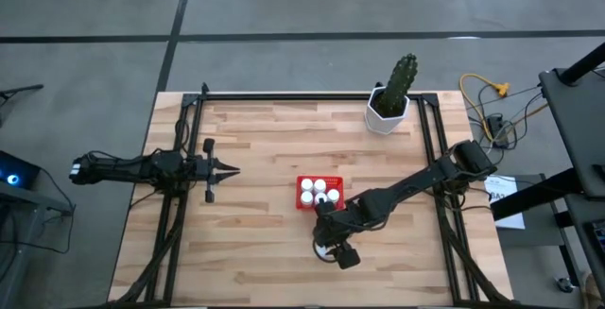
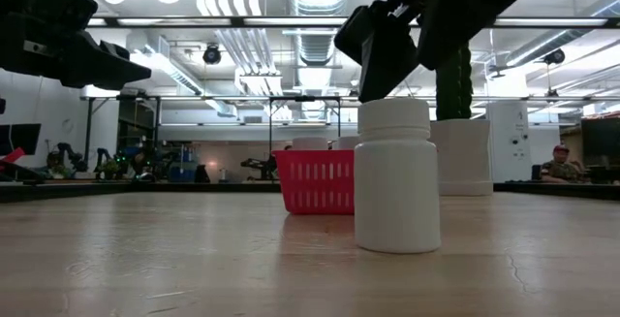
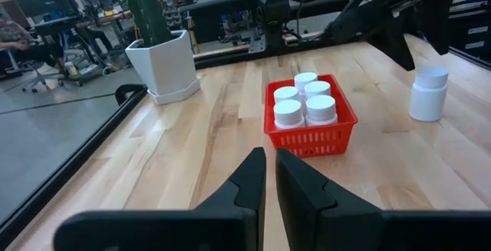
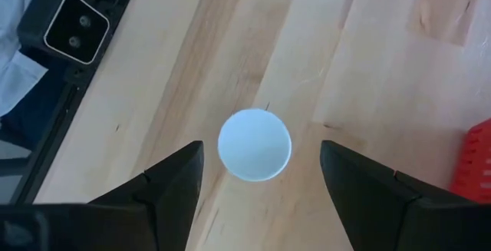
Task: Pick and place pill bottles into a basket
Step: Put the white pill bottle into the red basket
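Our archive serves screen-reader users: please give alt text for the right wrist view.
Looking straight down, the right gripper hangs open over a white pill bottle standing on the wooden table, its fingers either side of the cap, not touching. The red basket shows at one edge.

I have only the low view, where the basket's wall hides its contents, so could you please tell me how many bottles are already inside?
Observer: In the left wrist view I count five pill bottles standing caps up in the red basket.
Operator: Thank you. Is the right claw lined up over the bottle in front of me?
Observer: Yes. Its wrist view shows the right claw open, with the loose bottle centred between the fingers, which do not touch it.
Operator: And where is the left arm?
Observer: The left claw is shut and waits at the table's left side, pointing toward the basket.
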Available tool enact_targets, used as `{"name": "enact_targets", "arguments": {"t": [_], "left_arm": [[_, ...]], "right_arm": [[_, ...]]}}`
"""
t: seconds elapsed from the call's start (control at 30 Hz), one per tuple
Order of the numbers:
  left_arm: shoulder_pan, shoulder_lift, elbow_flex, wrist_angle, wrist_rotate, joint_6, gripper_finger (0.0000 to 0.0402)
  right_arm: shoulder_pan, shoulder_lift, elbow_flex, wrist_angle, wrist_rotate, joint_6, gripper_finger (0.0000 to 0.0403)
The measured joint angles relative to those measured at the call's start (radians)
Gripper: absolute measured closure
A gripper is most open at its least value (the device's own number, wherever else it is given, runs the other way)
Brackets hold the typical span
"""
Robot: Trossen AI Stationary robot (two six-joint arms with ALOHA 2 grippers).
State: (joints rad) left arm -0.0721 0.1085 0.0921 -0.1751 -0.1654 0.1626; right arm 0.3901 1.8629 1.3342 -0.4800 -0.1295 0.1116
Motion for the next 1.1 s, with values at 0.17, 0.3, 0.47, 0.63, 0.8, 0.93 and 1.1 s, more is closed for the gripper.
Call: {"name": "enact_targets", "arguments": {"t": [0.17,0.3,0.47,0.63,0.8,0.93,1.1], "left_arm": [[0.0,0.0,0.0,0.0,0.0,0.0,0.0387],[0.0,0.0,0.0,0.0,0.0,0.0,0.0387],[0.0,-0.001,0.0,0.0,0.0,0.0,0.0387],[0.0,0.0,0.0,0.0,0.0,0.0,0.0387],[0.0,0.0,0.0,0.0,0.0,0.0,0.0387],[0.0,0.0,0.0,0.0,0.0,0.0,0.0387],[0.0,0.0,0.0,0.0,0.0,0.0,0.0387]], "right_arm": [[0.0,0.0,-0.022,0.039,0.002,0.0,0.0151],[-0.001,0.0,-0.027,0.049,0.002,0.0,0.0154],[-0.001,0.0,-0.03,0.053,0.001,0.0,0.0152],[0.0,0.0,-0.039,0.076,0.001,0.004,0.0153],[0.0,0.0,-0.048,0.078,0.001,0.001,0.0153],[0.0,0.0,-0.067,0.119,0.001,0.005,0.0155],[-0.001,0.0,-0.096,0.155,0.0,0.007,0.0159]]}}
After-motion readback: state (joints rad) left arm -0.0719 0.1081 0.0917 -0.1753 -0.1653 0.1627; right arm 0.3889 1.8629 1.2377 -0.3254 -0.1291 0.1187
